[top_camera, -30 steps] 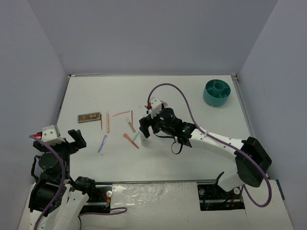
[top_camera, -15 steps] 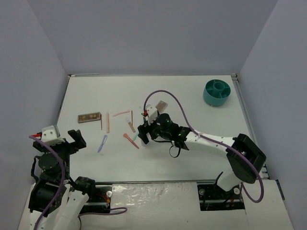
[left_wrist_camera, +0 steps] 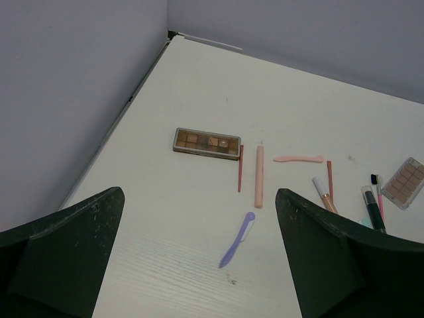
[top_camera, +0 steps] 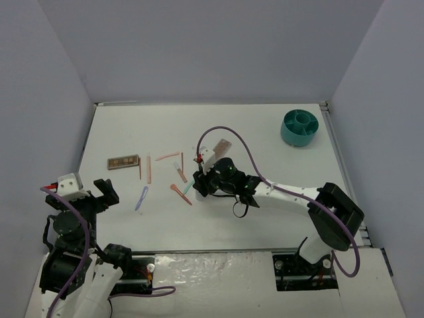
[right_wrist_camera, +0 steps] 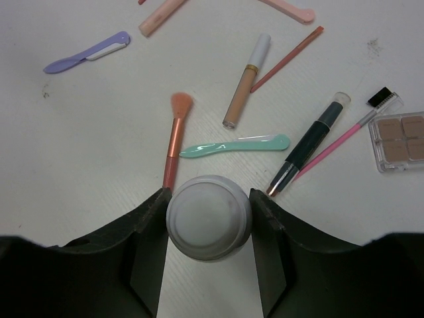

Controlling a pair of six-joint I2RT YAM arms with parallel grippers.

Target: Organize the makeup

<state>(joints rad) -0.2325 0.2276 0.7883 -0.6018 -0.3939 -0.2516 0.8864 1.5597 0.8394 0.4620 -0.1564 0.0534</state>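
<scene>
The small white bottle (right_wrist_camera: 209,216) stands upright between my right gripper's (right_wrist_camera: 209,199) fingers, which press on both its sides; in the top view this gripper (top_camera: 199,183) is at the table's middle. Just beyond it lie a mint applicator (right_wrist_camera: 235,146), an orange brush (right_wrist_camera: 175,136), a dark mascara (right_wrist_camera: 311,142) and a brown-pink palette (right_wrist_camera: 401,139). My left gripper (left_wrist_camera: 199,265) is open and empty near the table's left front (top_camera: 101,193). Ahead of it lie a lilac applicator (left_wrist_camera: 238,239), a pink stick (left_wrist_camera: 259,175), a thin red stick (left_wrist_camera: 240,167) and the other palette (left_wrist_camera: 206,143).
The teal round compartmented tub (top_camera: 299,127) stands at the far right corner. Grey walls close the table on the left, back and right. A purple cable (top_camera: 232,132) arches over the right arm.
My right gripper has moved a little nearer and down over the white bottle, uncovering the palette behind it. The left arm has not moved.
</scene>
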